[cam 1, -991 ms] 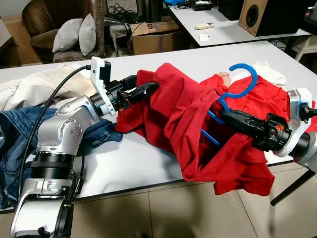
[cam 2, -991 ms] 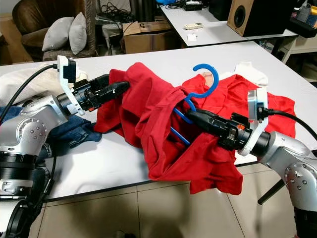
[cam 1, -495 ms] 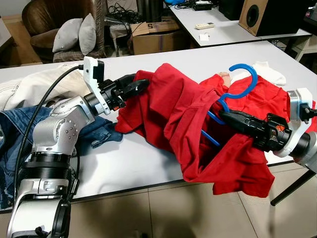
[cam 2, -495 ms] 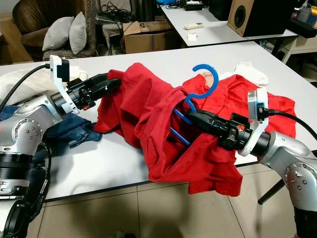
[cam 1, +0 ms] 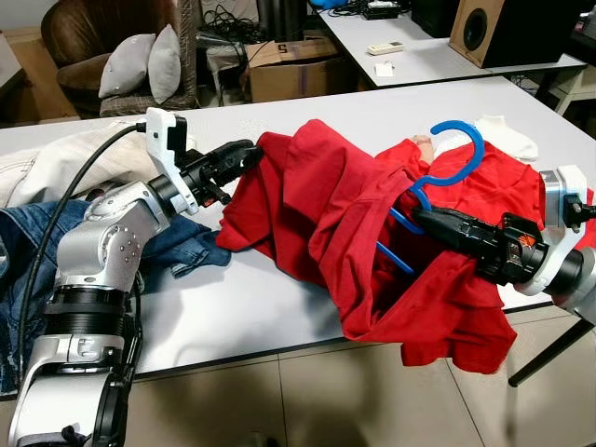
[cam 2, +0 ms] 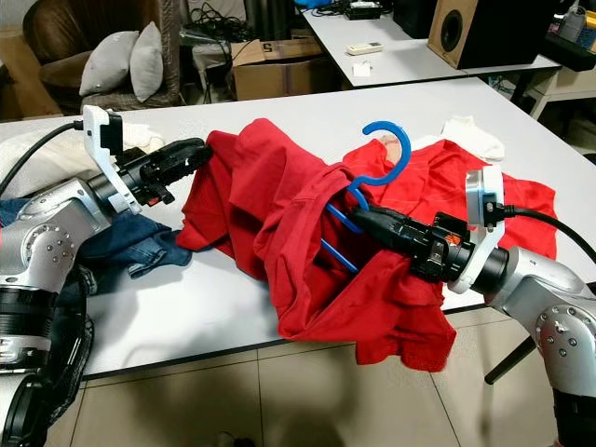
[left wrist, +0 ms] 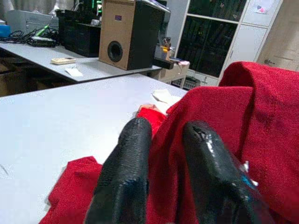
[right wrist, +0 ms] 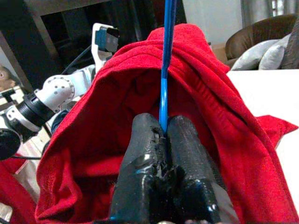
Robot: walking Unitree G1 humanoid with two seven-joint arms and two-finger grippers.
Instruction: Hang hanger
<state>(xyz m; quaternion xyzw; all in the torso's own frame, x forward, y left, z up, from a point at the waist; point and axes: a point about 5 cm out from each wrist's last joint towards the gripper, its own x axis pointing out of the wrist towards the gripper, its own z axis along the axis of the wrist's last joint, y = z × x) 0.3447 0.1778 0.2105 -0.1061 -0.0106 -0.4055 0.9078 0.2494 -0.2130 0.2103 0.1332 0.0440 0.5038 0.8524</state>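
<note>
A blue hanger (cam 1: 463, 132) sits inside a crumpled red shirt (cam 1: 340, 209) on the white table (cam 1: 251, 312), its hook sticking up out of the cloth. My right gripper (cam 1: 421, 217) reaches in from the right and is shut on the hanger's thin blue bar (right wrist: 164, 88), under the shirt's fold. My left gripper (cam 1: 244, 151) is at the shirt's left edge. In the left wrist view its fingers (left wrist: 126, 163) stand a little apart, red cloth showing in the gap, and they do not pinch it.
Blue jeans (cam 1: 28, 237) and a pale garment (cam 1: 56, 163) lie on the table's left end. A white cloth (cam 1: 507, 138) lies at the far right. Behind stand a cardboard box (cam 1: 289, 65), an armchair with cushions (cam 1: 130, 60) and a second table with a speaker (cam 1: 507, 28).
My left gripper has drawn back to the left, from within the shirt's fold to its edge; the shirt stayed put. The right gripper and hanger have not moved.
</note>
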